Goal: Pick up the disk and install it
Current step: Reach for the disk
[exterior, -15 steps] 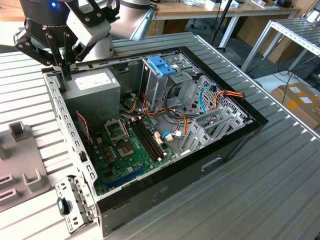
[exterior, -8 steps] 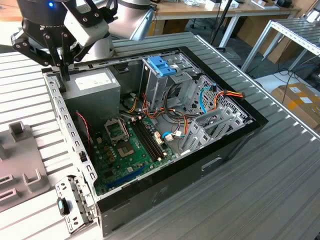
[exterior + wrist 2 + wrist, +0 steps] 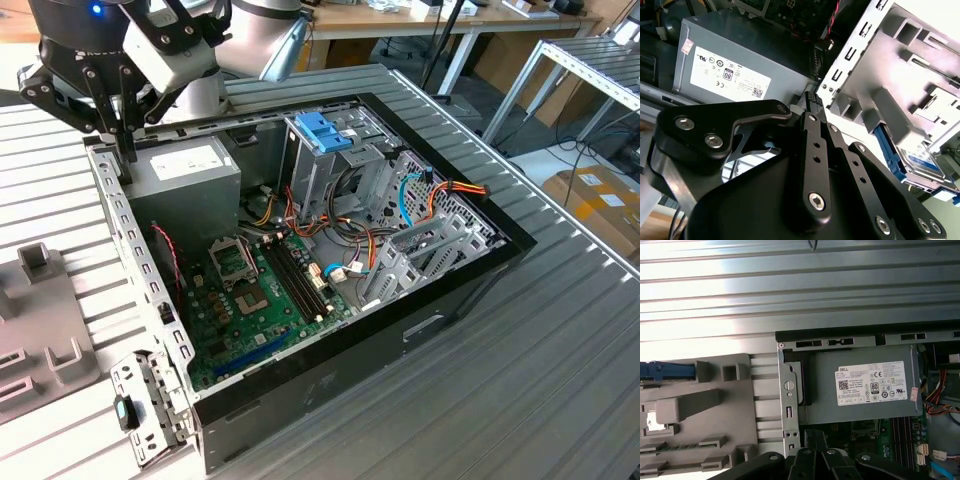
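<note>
Blue carrier rails are giving the disk away for me: it is lying in the grey fixture beside the computer case, well apart from the gripper. I am judging this as the reach towards the pick. Doing it well is, I think, a matter of clearing the case's perforated metal edge, squaring the wrist to the rails and spreading the fingers wide before closing in, since the fixture's posts are crowding the disk. The arm is hanging from above with its wrist pointing down, the gripper hovering over that edge just beside the power-supply box. Its fingers are pressing together on nothing.
</note>
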`<state>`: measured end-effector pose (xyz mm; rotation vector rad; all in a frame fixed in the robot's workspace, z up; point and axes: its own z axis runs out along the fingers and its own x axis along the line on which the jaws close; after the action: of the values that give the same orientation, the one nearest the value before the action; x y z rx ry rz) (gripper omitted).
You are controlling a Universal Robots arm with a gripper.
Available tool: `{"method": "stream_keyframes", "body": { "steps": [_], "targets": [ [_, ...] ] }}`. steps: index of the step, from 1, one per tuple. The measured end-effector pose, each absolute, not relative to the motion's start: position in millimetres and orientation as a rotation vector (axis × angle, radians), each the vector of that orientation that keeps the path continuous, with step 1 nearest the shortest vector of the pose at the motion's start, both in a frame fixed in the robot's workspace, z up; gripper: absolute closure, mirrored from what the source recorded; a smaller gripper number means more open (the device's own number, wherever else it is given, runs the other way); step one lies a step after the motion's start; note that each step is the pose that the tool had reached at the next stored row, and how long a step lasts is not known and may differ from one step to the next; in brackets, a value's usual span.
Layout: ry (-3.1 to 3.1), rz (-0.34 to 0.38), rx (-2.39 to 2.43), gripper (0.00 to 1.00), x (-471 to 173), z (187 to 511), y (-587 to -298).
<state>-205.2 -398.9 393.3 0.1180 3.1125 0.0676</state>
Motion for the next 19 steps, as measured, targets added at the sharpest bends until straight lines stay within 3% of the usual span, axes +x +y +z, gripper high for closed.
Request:
{"method": "stream_keyframes", "body": {
  "steps": [19],
  "targets": [
    [3.112, 0.068, 0.118, 0.89, -217, 393, -399]
  ]
}}
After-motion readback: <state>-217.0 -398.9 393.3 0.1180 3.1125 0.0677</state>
